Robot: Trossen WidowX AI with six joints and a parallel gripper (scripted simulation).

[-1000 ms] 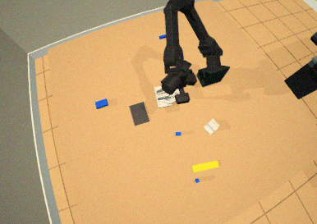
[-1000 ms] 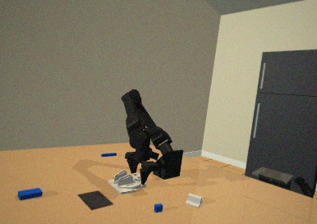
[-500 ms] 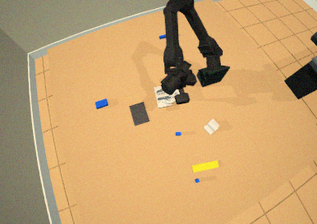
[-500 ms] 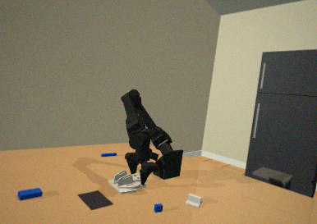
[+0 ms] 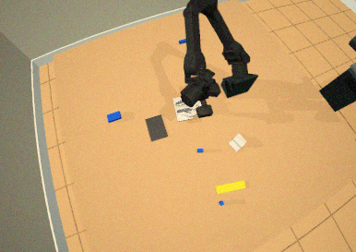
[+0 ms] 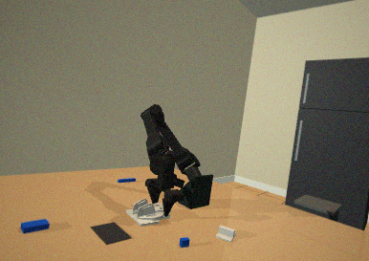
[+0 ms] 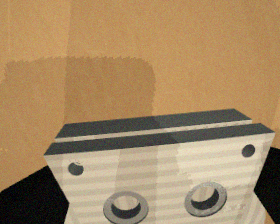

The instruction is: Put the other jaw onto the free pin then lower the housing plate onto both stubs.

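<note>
My gripper is shut on the pale housing plate, one black finger at each side edge in the wrist view. The plate's face shows two grey-ringed holes and two small dark corner holes. Just beyond it, the dark edge of the white base runs nearly parallel, with a narrow light gap between. Grey-white upright pieces, apparently the jaws, show above the base beside my fingers. The pins, stubs and gear teeth are hidden, so meshing and seating cannot be told.
A dark flat rectangle and a blue block lie left of the base. A white grooved block, a blue cube and a yellow bar lie in front.
</note>
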